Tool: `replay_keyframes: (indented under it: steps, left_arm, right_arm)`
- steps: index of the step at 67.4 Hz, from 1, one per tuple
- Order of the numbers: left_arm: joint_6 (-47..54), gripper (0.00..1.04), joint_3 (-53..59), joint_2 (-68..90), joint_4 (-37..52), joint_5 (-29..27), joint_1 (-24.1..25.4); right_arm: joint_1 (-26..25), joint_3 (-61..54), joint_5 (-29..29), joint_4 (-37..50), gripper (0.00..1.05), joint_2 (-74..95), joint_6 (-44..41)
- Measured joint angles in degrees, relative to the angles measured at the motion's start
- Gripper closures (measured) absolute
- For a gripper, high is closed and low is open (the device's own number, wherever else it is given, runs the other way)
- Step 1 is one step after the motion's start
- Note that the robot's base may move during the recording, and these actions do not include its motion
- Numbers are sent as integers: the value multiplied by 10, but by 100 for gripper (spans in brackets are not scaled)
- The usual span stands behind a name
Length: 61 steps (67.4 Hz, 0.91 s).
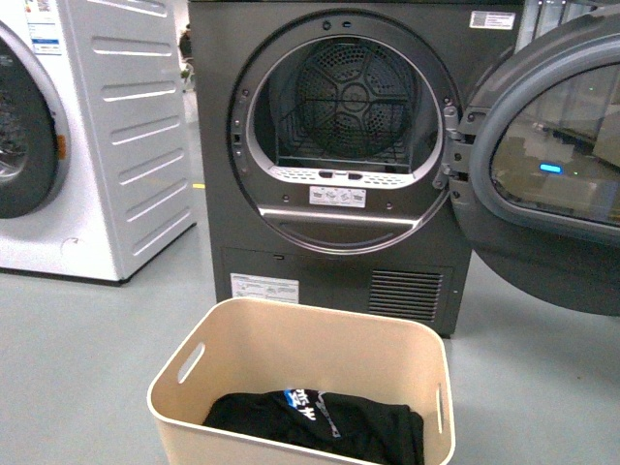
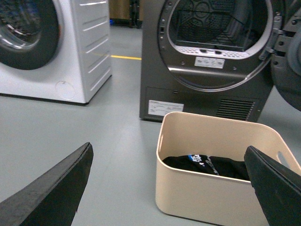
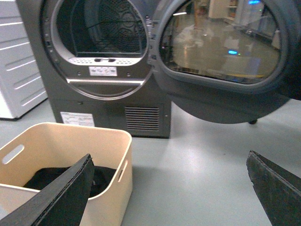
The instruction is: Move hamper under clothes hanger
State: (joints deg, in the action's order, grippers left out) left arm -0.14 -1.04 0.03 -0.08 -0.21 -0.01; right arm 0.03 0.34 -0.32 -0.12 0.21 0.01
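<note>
1. Facing forward, the front view has the beige hamper (image 1: 325, 344) standing on the grey floor (image 1: 77, 329) just in front of the dark grey dryer (image 1: 334, 276). The dryer's round door (image 1: 552, 165) is swung wide to the right. A black garment (image 1: 320, 426) with a blue-and-white print lies in the bottom of the hamper. A white machine (image 1: 116, 136) stands to the left of the dryer.
2. In the left wrist view, the left gripper (image 2: 168, 148) is spread wide with nothing between its jaws. One dark finger (image 2: 56, 188) is over bare floor and the other overlaps the hamper's (image 2: 207, 188) near corner. Whether that finger touches the hamper cannot be told.
3. In the right wrist view, the right gripper (image 3: 169, 156) is likewise spread wide and has hold of nothing. One finger (image 3: 61, 197) shows in front of the hamper (image 3: 70, 139), and contact between them is unclear. The other finger is over bare floor below the open door (image 3: 225, 61).
</note>
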Motion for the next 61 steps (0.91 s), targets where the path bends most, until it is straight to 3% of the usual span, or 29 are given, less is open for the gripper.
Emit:
replay_keyframes:
  steps: [18, 21, 23, 27, 34, 40, 49, 61]
  left_arm:
    - [-7, 7, -6, 11, -20, 12, 6]
    - [-27, 7, -46, 71, -103, 70, 41]
    - [-30, 7, -84, 163, -127, 110, 93]
    - [-24, 7, -162, 319, -77, 125, 167]
    - [9, 7, -351, 592, 33, 103, 207]
    - [33, 7, -514, 803, 36, 71, 208]
    - [46, 7, -723, 1071, -5, 53, 181]
    - [45, 7, -860, 1216, -7, 33, 104]
  right_arm:
    - [0, 0, 2, 0, 8, 0, 0]
    - [-2, 0, -4, -2, 8, 2, 1]
    - [-17, 19, -57, -30, 8, 31, 4]
    - [-28, 66, -118, 23, 8, 166, 18]
    - [15, 212, -99, 179, 8, 446, 23]
    - [46, 358, -83, 178, 8, 667, 21]
    - [71, 547, -47, 89, 8, 946, 9]
    - [74, 705, 2, 43, 8, 1115, -3]
